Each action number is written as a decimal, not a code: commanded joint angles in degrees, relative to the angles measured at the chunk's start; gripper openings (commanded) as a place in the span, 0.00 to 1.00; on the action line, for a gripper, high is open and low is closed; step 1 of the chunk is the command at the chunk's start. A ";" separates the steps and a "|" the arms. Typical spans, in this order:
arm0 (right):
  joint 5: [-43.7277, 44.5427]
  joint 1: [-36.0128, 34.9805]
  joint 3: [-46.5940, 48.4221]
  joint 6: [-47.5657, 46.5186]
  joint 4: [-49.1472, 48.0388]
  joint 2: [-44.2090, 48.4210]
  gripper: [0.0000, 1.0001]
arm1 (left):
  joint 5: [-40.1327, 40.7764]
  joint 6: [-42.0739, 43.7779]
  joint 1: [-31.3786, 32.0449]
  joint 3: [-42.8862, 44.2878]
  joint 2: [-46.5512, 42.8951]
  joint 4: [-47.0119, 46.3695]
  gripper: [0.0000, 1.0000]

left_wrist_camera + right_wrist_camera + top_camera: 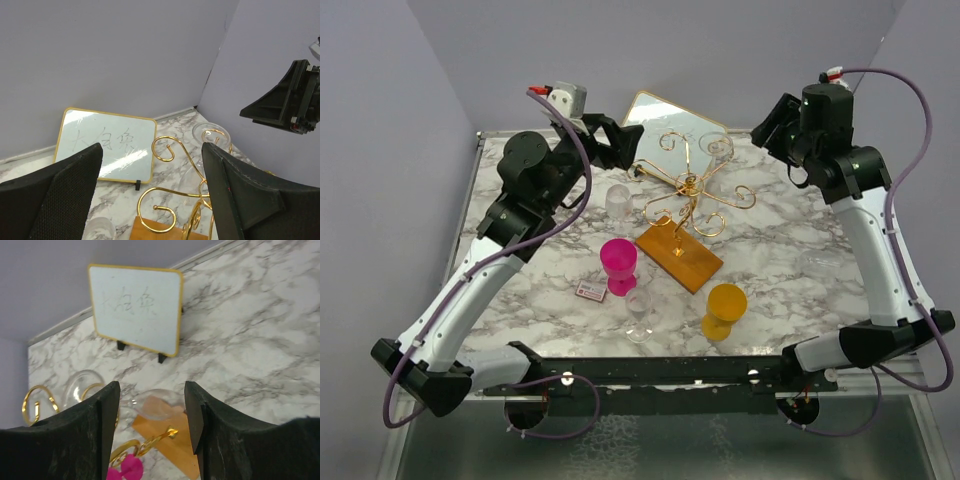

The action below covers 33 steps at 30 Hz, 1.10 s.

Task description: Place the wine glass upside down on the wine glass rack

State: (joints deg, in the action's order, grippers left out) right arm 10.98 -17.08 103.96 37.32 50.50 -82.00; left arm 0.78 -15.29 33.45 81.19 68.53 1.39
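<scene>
The left gripper (pixel 150 150), fingers spread wide and holding nothing, hovers over the back of the marble table (pixel 780 300), above the scrolled gold arms of the wine glass rack (pixel 688 195). The right gripper (pixel 151 385), likewise parted and empty, hangs opposite at the rack's far right. A clear wine glass (pixel 619 200) stands upright just left of the rack and nearest the left gripper. That makes it the likeliest to be taken, though no glass is in hand yet and which of the clear ones is meant cannot be told for sure. A sound pickup would likely mean closing on the stem rather than the thin bowl, turning the glass over clear of the wire, then sliding the stem into a free scroll so the foot rests on it. A hanging glass (pixel 210 132) appears already to sit on a far arm. A front glass (pixel 640 315) stands near the table's near edge, and a fallen glass (pixel 820 262) lies on its side at right, apart from the rack. A pink goblet (pixel 618 262) and a yellow goblet (pixel 725 305) flank the rack's wooden base (pixel 680 257). Every vessel looks empty. A gold-framed whiteboard (pixel 670 112) leans at the back.
</scene>
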 commanded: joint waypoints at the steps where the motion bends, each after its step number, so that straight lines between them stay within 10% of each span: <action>1: 16.76 2.59 -0.92 -4.15 4.56 2.30 0.56 | 1.20 1.69 -0.23 0.19 -3.09 1.20 0.83; 17: 9.25 27.22 -32.35 11.33 7.33 9.02 0.65 | 1.00 3.79 -0.29 -0.55 -4.54 5.08 0.84; 33: -3.41 27.72 -48.55 36.07 9.37 13.32 0.55 | 1.13 5.36 -0.23 -0.15 -4.20 5.43 0.85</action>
State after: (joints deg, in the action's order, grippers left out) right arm 12.12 10.61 57.45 65.14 61.41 -67.00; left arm 0.95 -10.76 33.43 80.75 64.79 7.07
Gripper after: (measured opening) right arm 0.559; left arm 0.846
